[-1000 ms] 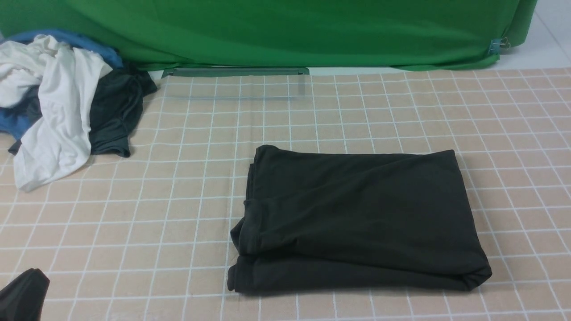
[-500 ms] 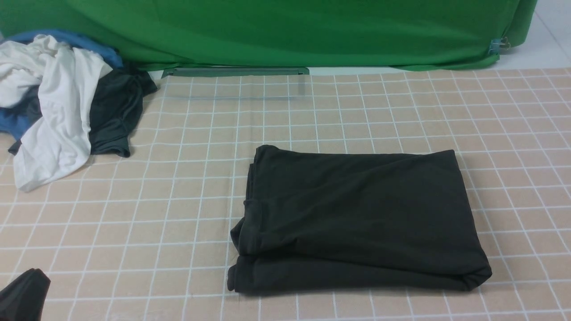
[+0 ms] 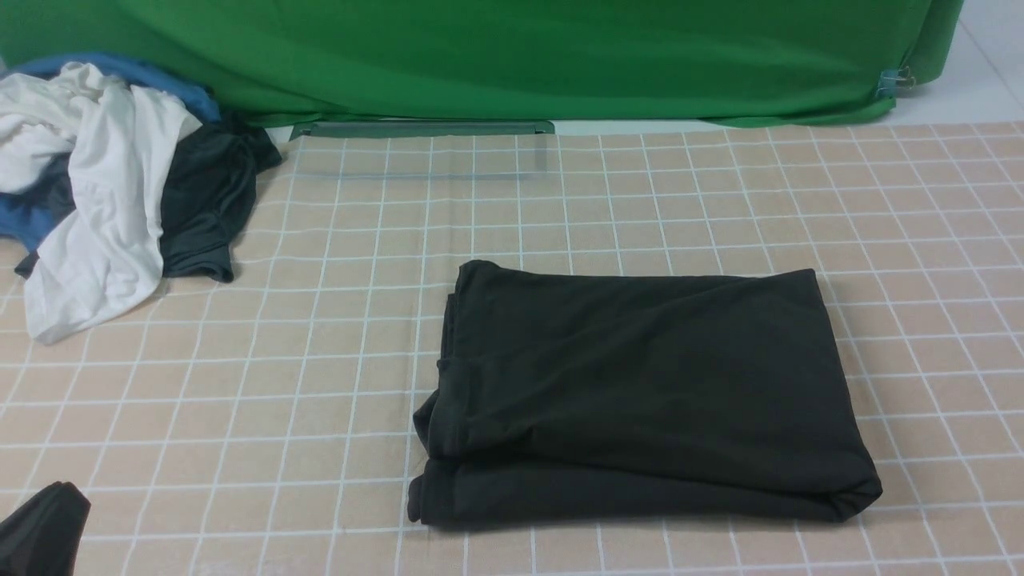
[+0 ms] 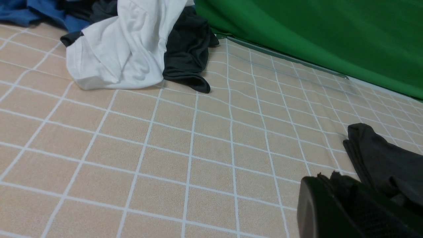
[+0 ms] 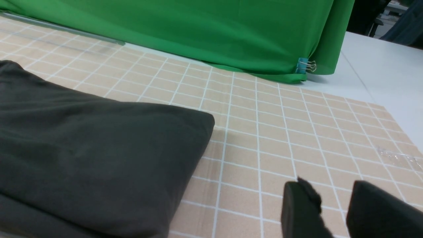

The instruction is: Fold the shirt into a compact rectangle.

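the shirt [image 3: 640,396] lies folded into a thick black rectangle on the worktop [image 3: 320,336], a little toward the right of its middle and nearer the near edge than the far one; its long sides run roughly parallel to the near edge, stacked layers show along its left and near sides, and no print or label is visible on the upper face. in the right wrist view the shirt [image 5: 92,158] shows a rounded folded corner resting flat on the tan, white-gridded cover. at the far left corner of the worktop lies a loose heap of clothes: a white garment [image 3: 96,208] draped over a dark grey garment [image 3: 204,200], with a blue garment [image 3: 120,72] behind them; this heap is well apart from the shirt. a green backdrop cloth [image 3: 512,56] hangs along the far edge, held at its right end by a small binder clip [image 3: 894,80], and a clear strip [image 3: 420,128] lies at its foot. the left gripper [image 4: 343,205] appears low at the near left corner, its jaws pressed together with nothing between them, just beside the shirt's left end [image 4: 380,158] in the left wrist view. the right gripper [image 5: 333,211] sits over bare worktop near the right side of the shirt, not touching it, its jaws parted by a narrow gap and holding nothing.
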